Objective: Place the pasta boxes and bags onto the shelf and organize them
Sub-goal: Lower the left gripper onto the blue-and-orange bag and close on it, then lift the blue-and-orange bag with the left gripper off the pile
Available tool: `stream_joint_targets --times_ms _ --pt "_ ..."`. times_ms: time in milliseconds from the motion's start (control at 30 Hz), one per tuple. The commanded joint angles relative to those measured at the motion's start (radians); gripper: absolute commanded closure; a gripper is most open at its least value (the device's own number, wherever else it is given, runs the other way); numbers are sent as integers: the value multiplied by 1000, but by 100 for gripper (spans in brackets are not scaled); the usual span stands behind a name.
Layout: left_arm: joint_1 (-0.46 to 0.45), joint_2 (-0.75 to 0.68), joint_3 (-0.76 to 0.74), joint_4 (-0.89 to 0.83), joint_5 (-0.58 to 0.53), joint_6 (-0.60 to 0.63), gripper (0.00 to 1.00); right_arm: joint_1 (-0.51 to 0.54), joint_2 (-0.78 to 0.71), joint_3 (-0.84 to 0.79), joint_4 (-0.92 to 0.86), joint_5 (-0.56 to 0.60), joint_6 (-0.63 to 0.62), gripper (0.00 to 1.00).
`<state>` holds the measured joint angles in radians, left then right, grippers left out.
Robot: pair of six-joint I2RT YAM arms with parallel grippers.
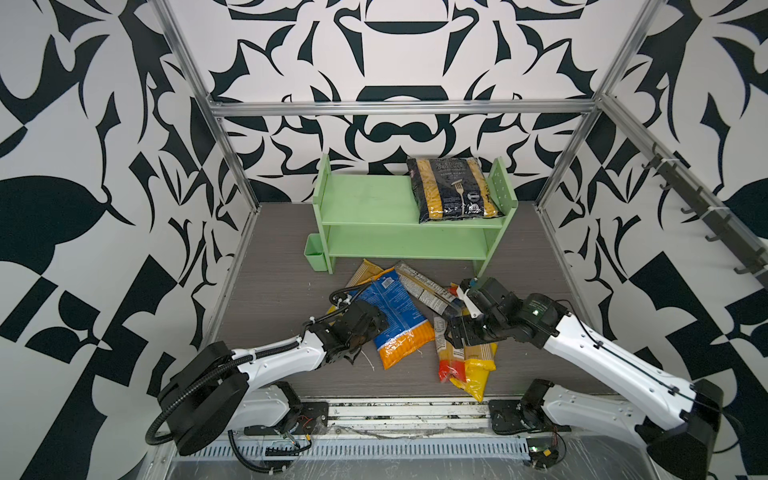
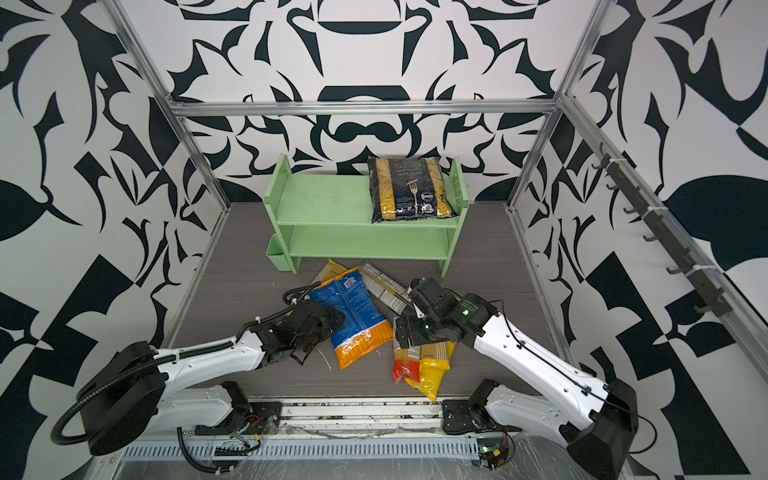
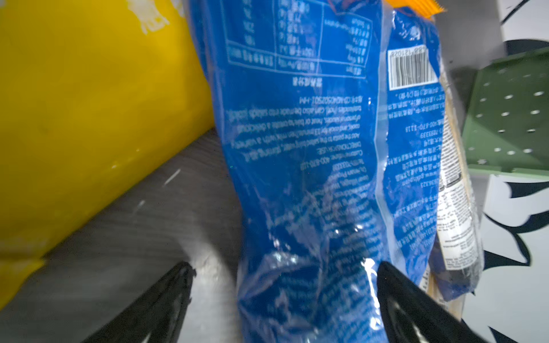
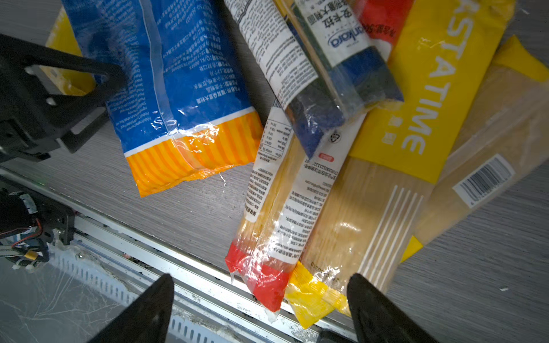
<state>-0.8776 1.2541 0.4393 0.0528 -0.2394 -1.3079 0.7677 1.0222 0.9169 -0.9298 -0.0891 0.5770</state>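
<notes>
Bright, even, diffuse light; faint shadows beside the shelf (image 1: 365, 199). Bowed frame rails (image 1: 399, 109) toward the edges in both top views. Blurred left wrist view; white glare on the blue-orange bag (image 3: 297, 178).

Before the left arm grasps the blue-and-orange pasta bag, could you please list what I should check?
1. Left claw open: ok.
2. Blue-and-orange plastic pasta bag inside its opening: not yet, it reaches past the right finger in the left wrist view.
3. Bag free of neighbouring packs: cannot tell; a white-labelled spaghetti pack lies along its edge.
4. Right claw open, holding nothing: ok.
5. Room on the pale green shelf, top tier, beside the black penne bag: ok.
</notes>
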Motion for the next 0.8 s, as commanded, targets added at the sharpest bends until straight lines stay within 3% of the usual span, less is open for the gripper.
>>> stream_joint_targets --times_ms 0,367,633,767 --pt "-3 29 -67 226 -45 -34 1 3 -31 -6 -46 20 -3 6" --pt "-3 211 -10 359 52 50 1 2 -5 7 -74 31 -33 6" --pt "30 393 -146 794 157 35 1 2 44 15 -43 2 -26 6" --pt "46 537 -169 1042 215 18 14 3 78 44 -56 0 -36 6"
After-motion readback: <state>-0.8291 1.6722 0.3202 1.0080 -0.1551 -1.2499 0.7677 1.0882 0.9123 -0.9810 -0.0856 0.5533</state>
